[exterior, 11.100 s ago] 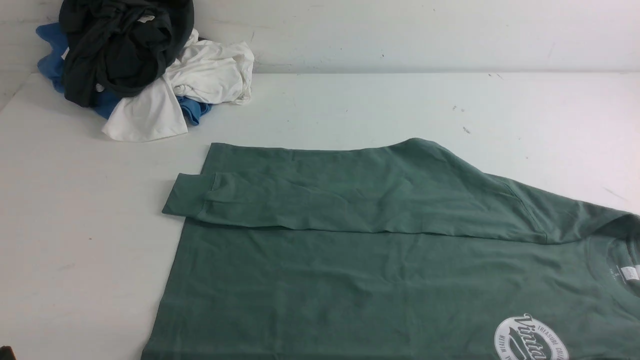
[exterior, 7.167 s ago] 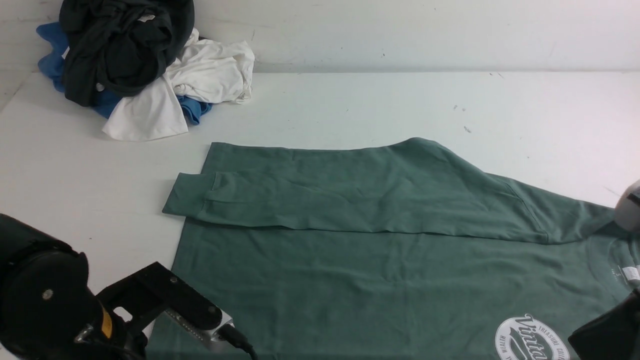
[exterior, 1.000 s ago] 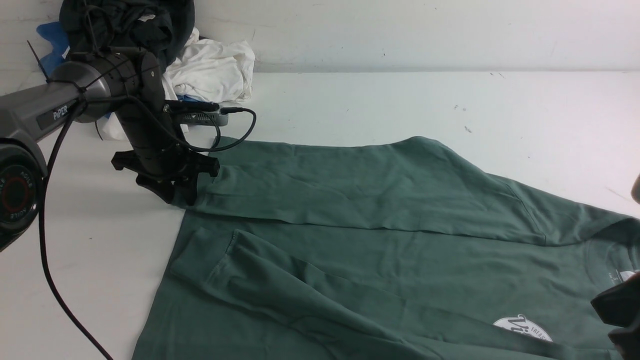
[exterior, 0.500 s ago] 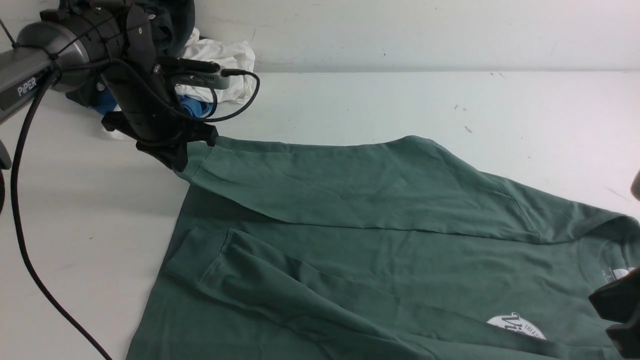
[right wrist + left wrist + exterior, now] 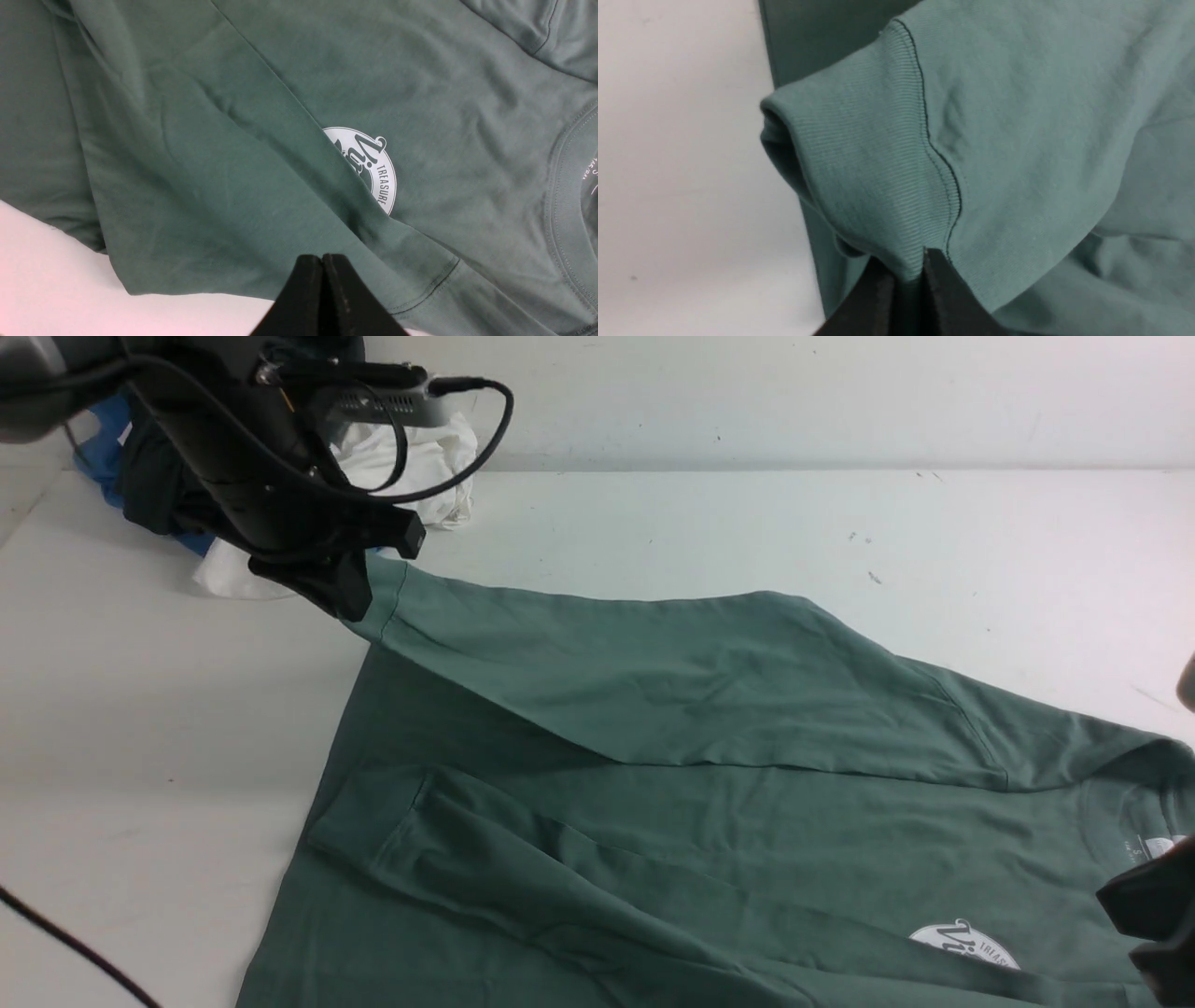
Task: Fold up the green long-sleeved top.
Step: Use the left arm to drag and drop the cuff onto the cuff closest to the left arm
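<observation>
Left end effector [image 5: 350, 602] clamps the cuff [image 5: 385, 605] of the green long-sleeved top [image 5: 747, 821], lying left-to-right, collar [image 5: 1111, 821] rightward.

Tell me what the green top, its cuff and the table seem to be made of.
Green top: soft matte knit, probably cotton jersey; it drapes and creases. Cuff: ribbed knit; fine parallel ribs, stitched seam. Table: hard smooth white surface, perhaps laminate or painted board; small dark scuffs.
</observation>
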Robot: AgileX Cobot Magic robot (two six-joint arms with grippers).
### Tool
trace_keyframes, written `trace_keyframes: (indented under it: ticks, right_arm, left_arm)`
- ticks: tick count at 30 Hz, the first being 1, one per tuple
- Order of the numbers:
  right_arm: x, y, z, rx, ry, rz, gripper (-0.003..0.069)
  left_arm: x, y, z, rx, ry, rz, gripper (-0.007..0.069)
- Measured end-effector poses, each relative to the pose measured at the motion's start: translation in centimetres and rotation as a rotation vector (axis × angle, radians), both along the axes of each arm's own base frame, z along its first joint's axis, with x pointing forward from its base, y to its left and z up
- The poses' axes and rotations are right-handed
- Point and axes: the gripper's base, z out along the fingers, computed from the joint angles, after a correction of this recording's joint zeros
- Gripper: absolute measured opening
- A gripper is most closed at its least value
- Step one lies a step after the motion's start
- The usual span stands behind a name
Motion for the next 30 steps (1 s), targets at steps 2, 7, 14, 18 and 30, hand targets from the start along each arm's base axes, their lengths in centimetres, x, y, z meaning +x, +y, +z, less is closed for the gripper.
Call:
trace_keyframes:
  ticks: [2,7,14,18,30]
  right_arm:
    - [-0.1,0.1,0.0,0.016,0.006,0.000,-0.0015]
    - [-0.5,0.9,0.1,0.011,-0.001,0.060,-0.0015]
    - [-1.7,2.3,0.2,-0.082,-0.044,0.211,-0.0015]
    - [-1.7,2.2,0.1,-0.129,-0.053,0.178,-0.0015]
    - [-1.8,2.0,-0.5,-0.163,0.032,0.127,-0.0015]
  left_arm:
    - [-2.6,0.2,0.7,-0.026,0.016,0.001,0.0024]
    - [-7.4,1.0,-1.0,-0.033,0.105,0.036,0.0024]
    - [-10.6,1.7,-6.1,-0.023,0.189,0.111,0.0024]
    - [-11.5,2.0,-9.5,-0.008,0.212,0.137,0.0025]
    - [-11.2,2.0,-12.2,0.039,0.214,0.002,0.0314]
